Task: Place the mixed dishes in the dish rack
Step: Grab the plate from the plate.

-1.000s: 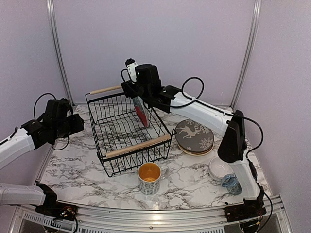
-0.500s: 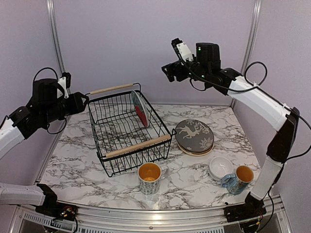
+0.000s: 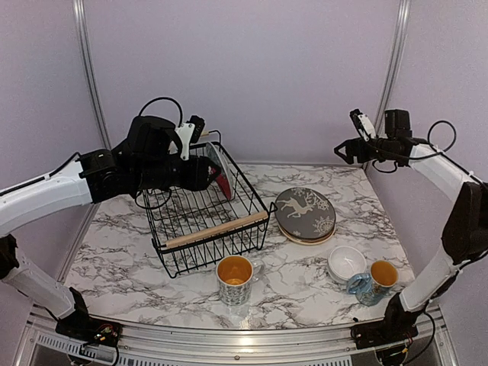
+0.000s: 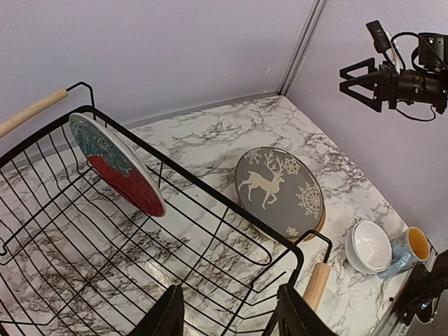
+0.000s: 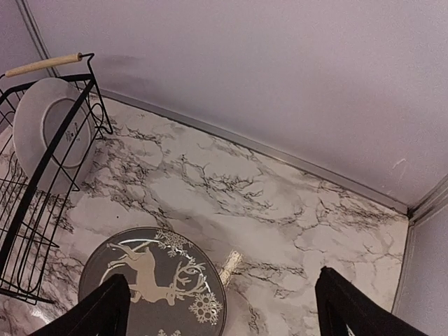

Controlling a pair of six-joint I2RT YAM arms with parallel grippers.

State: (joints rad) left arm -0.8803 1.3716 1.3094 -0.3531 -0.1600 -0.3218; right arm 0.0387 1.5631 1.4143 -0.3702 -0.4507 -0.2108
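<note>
While the red plate [image 3: 221, 172] stands on edge against the far right corner of the dish rack [image 3: 217, 229], everything else waits on the table [image 3: 122, 263] outside it. The dark grey reindeer plate [image 3: 305, 212] lies on the small tan plate [image 3: 303, 239] just right of the rack. The small white bowls [image 3: 345, 264] and one mug [image 3: 375, 280] sit near the front right corner, and the other mug [image 3: 235, 279] sits near the front edge.

The left gripper [image 4: 229, 318] hangs over the rack's near end with its jaws partly apart and nothing between them. The right gripper [image 5: 227, 305] is raised above the back right corner, spread wide and empty.

The step in hand looks like fetching the next dish, most likely the reindeer plate, which lies under the right wrist camera. A flat plate offers little to pinch, so the right arm should come down at the rim, one finger over and one under, and lift the grey plate alone. It should then stand it beside the red plate without knocking it. The left arm does best to clear the rack's top first.
</note>
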